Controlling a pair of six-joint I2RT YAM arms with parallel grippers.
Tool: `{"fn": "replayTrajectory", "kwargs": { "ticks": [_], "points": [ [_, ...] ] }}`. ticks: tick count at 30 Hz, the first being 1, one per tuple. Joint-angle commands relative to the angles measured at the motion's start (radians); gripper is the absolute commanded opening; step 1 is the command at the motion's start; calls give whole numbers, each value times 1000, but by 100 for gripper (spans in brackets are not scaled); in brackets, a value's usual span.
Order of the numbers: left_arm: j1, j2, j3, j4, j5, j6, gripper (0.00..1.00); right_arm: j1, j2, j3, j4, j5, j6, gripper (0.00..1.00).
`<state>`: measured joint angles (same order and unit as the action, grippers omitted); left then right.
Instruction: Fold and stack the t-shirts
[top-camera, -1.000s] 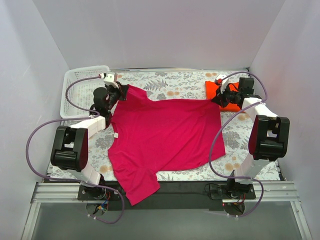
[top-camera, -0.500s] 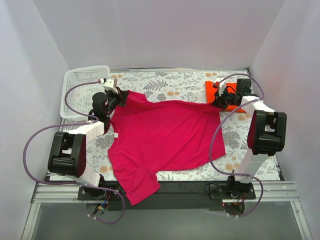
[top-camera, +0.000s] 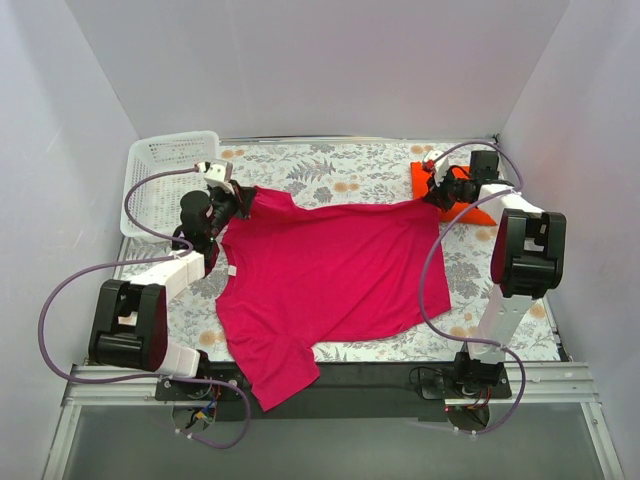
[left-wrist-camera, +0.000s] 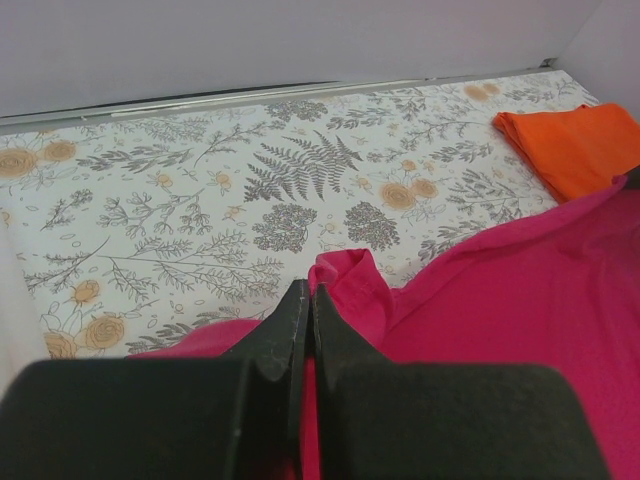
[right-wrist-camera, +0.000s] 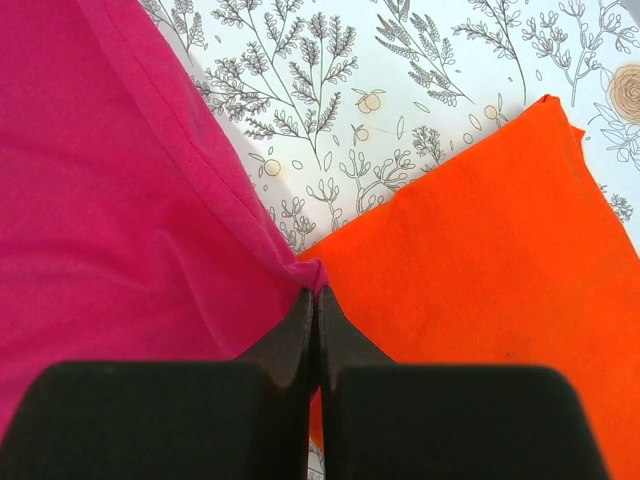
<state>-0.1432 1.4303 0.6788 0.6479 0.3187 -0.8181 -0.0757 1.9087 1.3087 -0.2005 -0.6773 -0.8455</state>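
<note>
The magenta-pink t-shirt (top-camera: 325, 275) lies spread across the floral table, one sleeve hanging over the near edge. My left gripper (top-camera: 240, 197) is shut on its far left sleeve; the left wrist view shows pink cloth (left-wrist-camera: 345, 290) pinched between the black fingers (left-wrist-camera: 285, 330). My right gripper (top-camera: 437, 196) is shut on the shirt's far right corner (right-wrist-camera: 318, 272), held just over the folded orange-red t-shirt (top-camera: 455, 190), which lies at the back right (right-wrist-camera: 480, 270). The pink shirt's far edge is stretched between the two grippers.
A white perforated basket (top-camera: 160, 180) stands at the back left, close to the left arm. The floral table cover (top-camera: 350, 165) shows behind the shirt. White walls enclose the table on three sides.
The left gripper has carried the pink shirt's far edge slightly toward the front of the table. The right gripper has come down a little. Both stay shut on the cloth.
</note>
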Motion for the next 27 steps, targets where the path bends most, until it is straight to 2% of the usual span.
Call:
{"fn": "replayTrajectory", "kwargs": {
  "ticks": [1, 6, 14, 27],
  "points": [
    [5, -48, -5, -21, 0, 23, 0, 10, 19, 49, 50, 7, -50, 1],
    [5, -82, -19, -31, 11, 33, 0, 10, 13, 20, 76, 12, -102, 1],
    [5, -177, -74, -65, 17, 59, 0, 10, -17, -6, 127, 2, -92, 1],
    [5, -202, -85, -123, -16, 89, 0, -1, -120, -123, 135, -50, -147, 1]
  ]
}}
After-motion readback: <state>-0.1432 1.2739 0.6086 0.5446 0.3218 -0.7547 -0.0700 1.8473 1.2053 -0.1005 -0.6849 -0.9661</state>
